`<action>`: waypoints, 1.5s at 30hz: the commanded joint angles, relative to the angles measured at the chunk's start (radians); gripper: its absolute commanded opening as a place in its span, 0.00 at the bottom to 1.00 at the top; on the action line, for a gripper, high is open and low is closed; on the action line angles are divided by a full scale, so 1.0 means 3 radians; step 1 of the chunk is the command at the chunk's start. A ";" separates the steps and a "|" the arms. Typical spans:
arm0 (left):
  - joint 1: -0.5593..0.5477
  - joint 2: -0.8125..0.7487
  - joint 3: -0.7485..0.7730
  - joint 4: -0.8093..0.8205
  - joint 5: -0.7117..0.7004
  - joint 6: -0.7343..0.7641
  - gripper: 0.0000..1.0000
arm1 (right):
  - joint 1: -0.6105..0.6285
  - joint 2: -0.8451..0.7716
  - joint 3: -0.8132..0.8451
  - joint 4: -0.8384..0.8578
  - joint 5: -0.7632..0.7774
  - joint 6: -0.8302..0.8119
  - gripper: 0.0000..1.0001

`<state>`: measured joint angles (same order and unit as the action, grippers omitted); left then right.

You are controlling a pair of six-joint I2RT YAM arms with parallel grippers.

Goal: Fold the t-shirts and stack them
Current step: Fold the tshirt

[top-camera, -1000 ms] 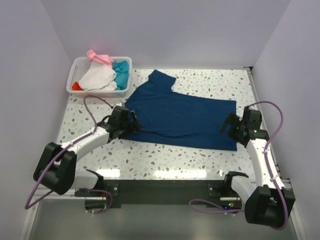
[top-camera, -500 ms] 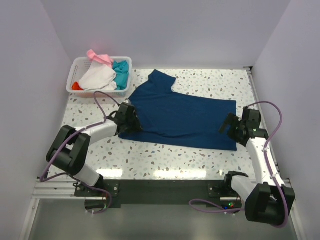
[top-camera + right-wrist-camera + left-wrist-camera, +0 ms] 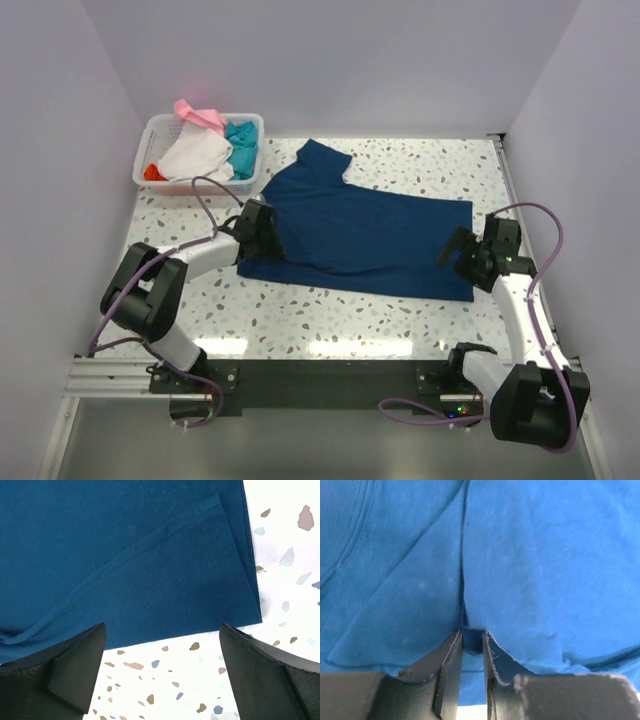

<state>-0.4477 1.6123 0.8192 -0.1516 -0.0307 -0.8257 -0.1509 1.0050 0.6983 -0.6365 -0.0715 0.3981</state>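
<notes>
Left pincer nips a small raised ridge of the navy t-shirt. Its two jaws stand nearly together with blue cloth filling the narrow gap, and a crease runs up the frame from the nip. In the top view this grip sits at the shirt's edge, left of centre, on the sleeve-and-collar side. Judged reason: a hold on the shoulder end, so that side can be lifted and carried over for a fold. The right pincer gapes wide and holds nothing. It is poised over the hem corner, which fills the upper part of its wrist view, with bare speckled counter below and to the right. At that corner a hemmed layer lies over another, edges roughly matched. Judged reason for the wide stance: ready to drop onto the hem corner and take the matching hold, so both ends rise together. The shirt lies folded in half lengthwise across the middle of the counter, one sleeve pointing toward the upper centre of the top view. In the upper left stands the white basket, heaped with the white tee, teal tee, pink tee and orange-red tee. No folded stack shows anywhere, so the task looks early.
</notes>
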 commanded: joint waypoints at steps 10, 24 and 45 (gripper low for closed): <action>-0.0021 0.0219 0.0444 0.0030 -0.0026 0.0155 0.00 | 0.0007 0.0055 0.0086 0.0010 -0.0073 -0.0064 0.99; -0.0190 0.0736 0.1170 0.0112 0.0077 0.0277 0.00 | 0.0007 0.0101 0.0065 0.0030 -0.0155 -0.0084 0.99; -0.0343 0.1416 0.1948 0.0107 0.0251 0.0523 0.08 | 0.0002 0.0214 0.0055 0.0035 -0.0120 -0.0069 0.99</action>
<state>-0.5411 2.0304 1.3544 -0.1455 0.0311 -0.7086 -0.1509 1.0611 0.6983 -0.6342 -0.0998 0.3904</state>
